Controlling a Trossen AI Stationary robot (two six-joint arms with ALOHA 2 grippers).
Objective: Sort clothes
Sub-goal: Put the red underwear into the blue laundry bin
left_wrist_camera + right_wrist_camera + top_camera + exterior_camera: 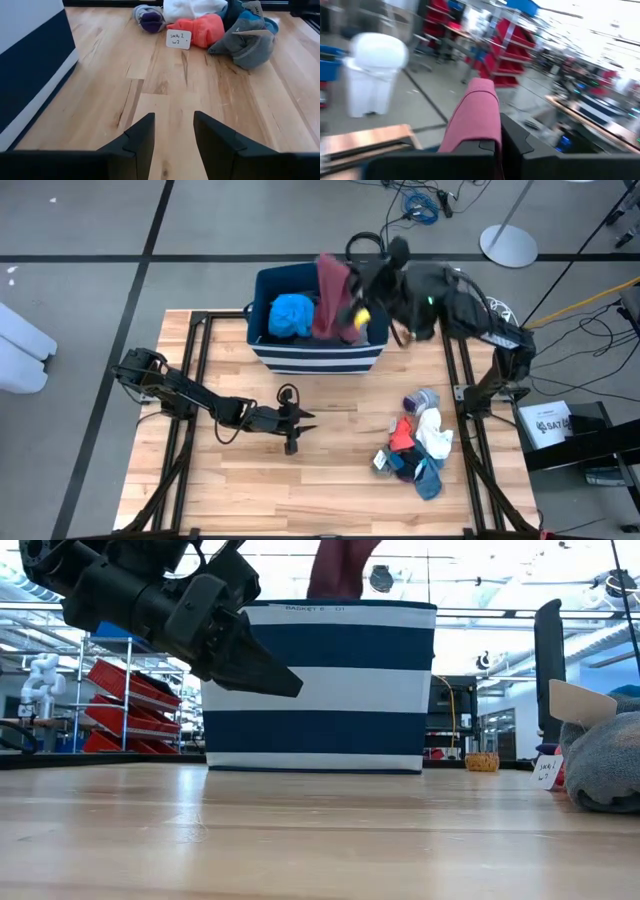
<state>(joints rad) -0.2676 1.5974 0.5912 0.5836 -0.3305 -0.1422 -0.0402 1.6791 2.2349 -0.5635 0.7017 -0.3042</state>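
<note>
High view: the right gripper (352, 308) is pinching a maroon top (332, 298), hanging lengthwise over the bin (315, 358) at the worktop's (330, 480) far edge. Left wrist view: the left gripper (173, 135) is standing narrowly parted, empty. Right wrist view: the maroon top is draping smoothly.

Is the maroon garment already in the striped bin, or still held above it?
Still held. The right end effector is shut on the maroon garment, which hangs over the striped bin.
</note>
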